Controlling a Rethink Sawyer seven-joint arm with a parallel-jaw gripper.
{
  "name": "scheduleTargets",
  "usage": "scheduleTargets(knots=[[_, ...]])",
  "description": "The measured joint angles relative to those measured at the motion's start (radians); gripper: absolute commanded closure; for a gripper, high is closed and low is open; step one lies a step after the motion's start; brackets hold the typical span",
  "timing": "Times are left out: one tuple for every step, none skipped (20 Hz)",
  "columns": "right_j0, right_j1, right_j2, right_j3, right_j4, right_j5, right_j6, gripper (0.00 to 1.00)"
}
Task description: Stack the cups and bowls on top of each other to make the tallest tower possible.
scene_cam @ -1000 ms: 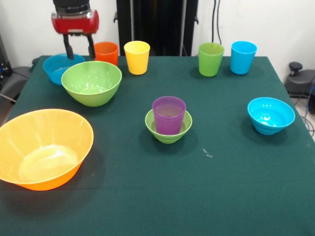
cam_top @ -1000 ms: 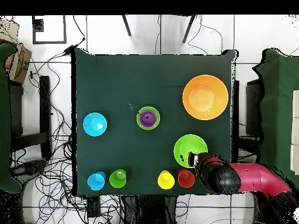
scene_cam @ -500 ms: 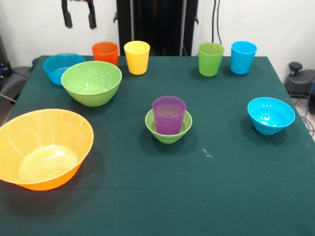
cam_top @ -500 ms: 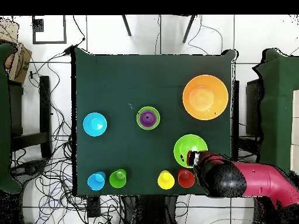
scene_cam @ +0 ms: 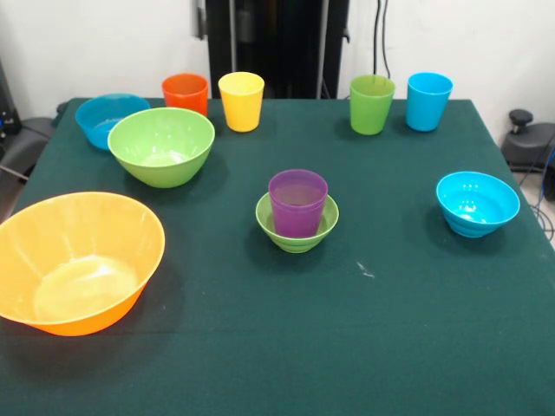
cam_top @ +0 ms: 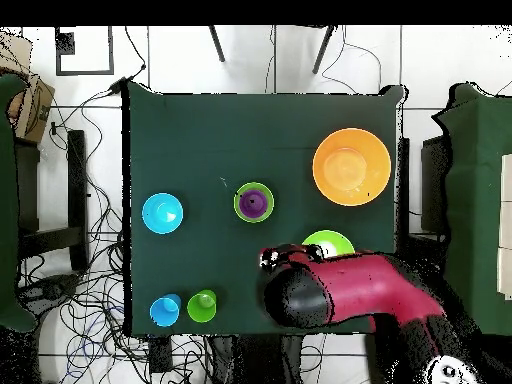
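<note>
In the overhead view, the small ribbed blue plastic bowl (cam_top: 162, 213) is sitting well off to the left of the gripper (cam_top: 268, 259) and a little farther from the robot's base. The light blue plastic tumbler (cam_top: 165, 310) and the green plastic tumbler (cam_top: 202, 305) are standing side by side, left of the gripper and nearer the base. The purple plastic tumbler (cam_top: 254, 203) is standing upright inside the small ribbed green bowl (cam_top: 240, 203), just beyond the gripper on the dark green tablecloth (cam_top: 200, 130). The red and black arm (cam_top: 350, 295) is reaching over the table's near edge, with its gripper open. The medium green glossy bowl (cam_top: 328, 240) is showing partly from under the arm, right of the gripper. The very large orange bowl (cam_top: 351, 166) is resting farther right and beyond. In the front view the medium blue bowl (scene_cam: 108, 118), orange tumbler (scene_cam: 186, 93) and yellow tumbler (scene_cam: 241, 100) are standing apart, with the gripper's fingers showing blurred at the top edge.
</note>
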Motion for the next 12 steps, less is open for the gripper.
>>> scheduleTargets(knots=[[0.040,0.003,-0.016,0.000,-0.003,-0.010,0.015,0.00],[0.088,0.007,-0.035,-0.001,-0.007,-0.022,0.039,0.00],[0.126,0.012,-0.051,-0.001,-0.008,-0.031,0.059,0.00],[0.169,0.017,-0.069,-0.001,-0.008,-0.041,0.087,0.00],[0.207,0.021,-0.085,-0.001,-0.008,-0.049,0.114,0.00],[0.227,0.022,-0.093,-0.001,-0.008,-0.052,0.131,0.00],[0.254,0.023,-0.104,-0.001,-0.008,-0.055,0.157,0.00],[0.287,0.019,-0.120,-0.001,-0.007,-0.055,0.202,0.00],[0.294,0.017,-0.125,-0.001,-0.006,-0.055,0.216,0.00],[0.296,0.016,-0.128,-0.001,-0.006,-0.055,0.221,0.00],[0.299,0.014,-0.135,-0.001,-0.006,-0.054,0.231,0.00],[0.299,0.014,-0.146,-0.004,-0.006,-0.054,0.236,0.00]])
